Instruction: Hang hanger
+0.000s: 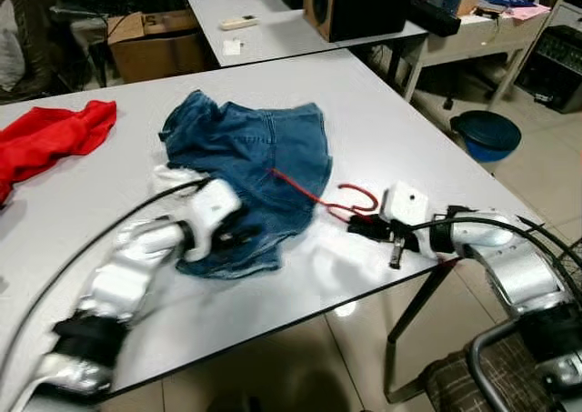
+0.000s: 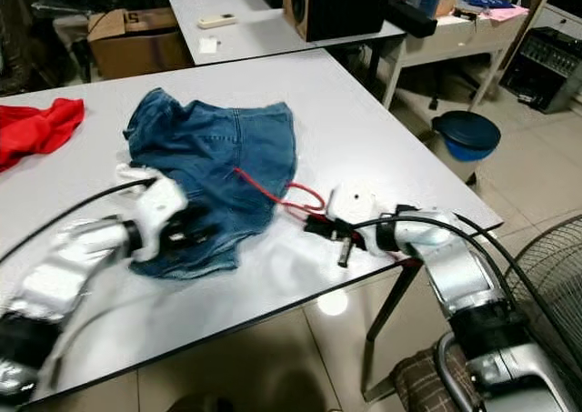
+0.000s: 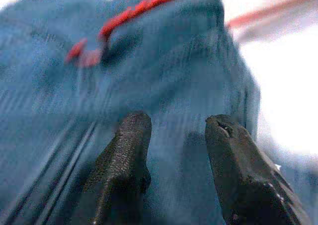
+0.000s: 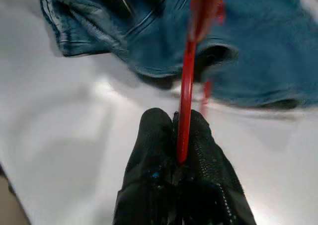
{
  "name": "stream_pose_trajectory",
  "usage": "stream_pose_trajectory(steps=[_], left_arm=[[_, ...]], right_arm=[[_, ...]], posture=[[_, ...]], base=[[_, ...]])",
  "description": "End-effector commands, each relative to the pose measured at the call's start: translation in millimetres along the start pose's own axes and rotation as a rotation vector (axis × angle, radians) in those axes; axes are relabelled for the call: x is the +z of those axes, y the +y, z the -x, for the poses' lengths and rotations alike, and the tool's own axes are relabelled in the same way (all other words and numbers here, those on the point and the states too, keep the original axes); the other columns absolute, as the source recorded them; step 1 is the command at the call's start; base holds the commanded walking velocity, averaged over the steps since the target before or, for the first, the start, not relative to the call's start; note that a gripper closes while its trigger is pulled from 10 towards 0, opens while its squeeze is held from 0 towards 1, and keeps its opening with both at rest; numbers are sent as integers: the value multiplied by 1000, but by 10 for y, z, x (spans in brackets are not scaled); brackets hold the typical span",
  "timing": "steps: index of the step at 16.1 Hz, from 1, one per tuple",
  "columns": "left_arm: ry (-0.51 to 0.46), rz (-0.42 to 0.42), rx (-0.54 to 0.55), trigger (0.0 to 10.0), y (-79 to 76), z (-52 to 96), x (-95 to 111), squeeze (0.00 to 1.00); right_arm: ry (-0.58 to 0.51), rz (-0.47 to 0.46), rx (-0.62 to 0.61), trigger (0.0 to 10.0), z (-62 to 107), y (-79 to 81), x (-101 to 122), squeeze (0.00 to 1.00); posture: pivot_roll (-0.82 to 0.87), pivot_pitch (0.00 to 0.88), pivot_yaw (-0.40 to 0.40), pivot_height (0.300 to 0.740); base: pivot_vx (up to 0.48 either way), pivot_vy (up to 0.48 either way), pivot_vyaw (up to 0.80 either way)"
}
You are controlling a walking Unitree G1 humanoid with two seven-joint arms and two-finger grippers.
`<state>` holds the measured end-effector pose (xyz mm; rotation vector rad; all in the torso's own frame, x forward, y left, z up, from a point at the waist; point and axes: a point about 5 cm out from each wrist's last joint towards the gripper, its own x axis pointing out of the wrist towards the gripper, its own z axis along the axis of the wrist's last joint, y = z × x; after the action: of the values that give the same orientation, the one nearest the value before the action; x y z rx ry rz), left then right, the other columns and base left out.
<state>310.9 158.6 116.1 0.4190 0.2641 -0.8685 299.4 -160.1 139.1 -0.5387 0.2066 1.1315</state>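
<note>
A blue denim garment (image 1: pixel 250 171) lies spread on the white table (image 1: pixel 382 121). A red hanger (image 1: pixel 314 196) lies over its right edge, hook (image 1: pixel 359 198) toward the table's right side. My right gripper (image 1: pixel 356 226) is shut on the red hanger (image 4: pixel 186 101) near its hook. My left gripper (image 1: pixel 244 233) is moving above the garment's lower hem; its fingers (image 3: pixel 124 155) are open with denim (image 3: pixel 164 101) lying beneath and between them.
A red cloth (image 1: pixel 50 135) lies at the table's far left. Behind stand a second table (image 1: pixel 273 30) with a speaker box (image 1: pixel 350 3), a cardboard box (image 1: pixel 150 44), and a blue bin (image 1: pixel 486 132) on the floor. A fan guard (image 2: pixel 546 266) is at right.
</note>
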Motion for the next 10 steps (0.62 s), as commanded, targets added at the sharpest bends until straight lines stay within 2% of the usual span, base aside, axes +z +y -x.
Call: stream_pose_trajectory(steps=[1,3,4,5,8,9,10], left_arm=[[2,-17,24,10000,47,-18,22,0],[3,-6,75,10000,77,-164,28,0],[4,-13,93,10000,101,-169,34,0],[-17,-27,218,10000,286,-132,105,0],[-66,-36,342,10000,532,-8,209,0],[-136,-15,366,10000,659,78,359,0],[-169,7,350,10000,663,63,426,0]], right_arm=[[-44,-11,15,10000,9,28,81,0],[-152,-55,46,10000,3,173,292,0],[-167,-60,47,10000,-5,193,320,0],[-214,-88,26,10000,-14,259,422,0],[-214,-115,-66,10000,51,221,450,0],[-182,-128,-178,10000,260,136,415,0],[-153,-135,-239,10000,376,95,374,0]], posture=[[-8,0,35,740],[-25,0,43,740],[-29,0,46,740],[-34,0,47,740],[-25,0,38,740],[-18,0,31,740],[-17,0,31,740]], base=[[0,0,0],[0,0,0],[0,0,0],[0,0,0],[0,0,0],[0,0,0],[0,0,0]])
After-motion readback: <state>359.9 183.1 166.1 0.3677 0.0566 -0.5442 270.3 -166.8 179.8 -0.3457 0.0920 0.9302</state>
